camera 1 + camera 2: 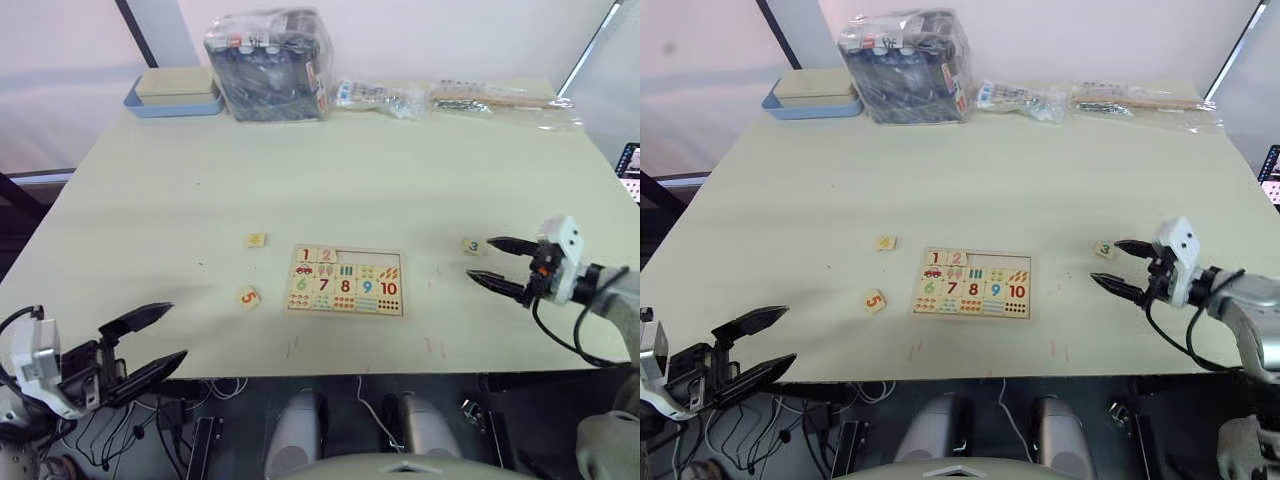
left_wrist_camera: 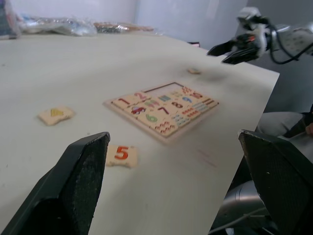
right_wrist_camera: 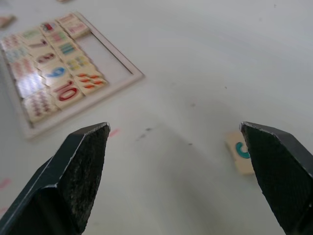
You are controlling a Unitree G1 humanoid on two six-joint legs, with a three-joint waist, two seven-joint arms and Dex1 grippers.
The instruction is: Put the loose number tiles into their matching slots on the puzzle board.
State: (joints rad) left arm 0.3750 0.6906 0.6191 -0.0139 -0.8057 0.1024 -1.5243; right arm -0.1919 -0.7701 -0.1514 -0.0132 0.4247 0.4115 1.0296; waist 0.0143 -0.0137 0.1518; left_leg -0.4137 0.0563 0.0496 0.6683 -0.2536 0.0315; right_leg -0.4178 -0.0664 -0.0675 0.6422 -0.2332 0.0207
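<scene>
Your right gripper (image 1: 496, 266) hangs with jaws spread just beside the small pale-wood tile printed with a teal 3 (image 1: 472, 246), which lies well right of the flat pale-wood puzzle board (image 1: 345, 281); centre over it before closing, while your left gripper (image 1: 148, 345) waits, released, near the board's left.

The puzzle board (image 1: 345, 281) is pale wood printed with red, green, blue and orange numbers over rows of small coloured pictures. Just beyond the spread black fingers (image 3: 83, 169) of the right gripper (image 1: 496, 264), a pale tile (image 3: 240, 152) bears a teal digit. Ahead of the left gripper (image 1: 160, 336), another tile (image 2: 121, 155) shows an orange-red 5.
</scene>
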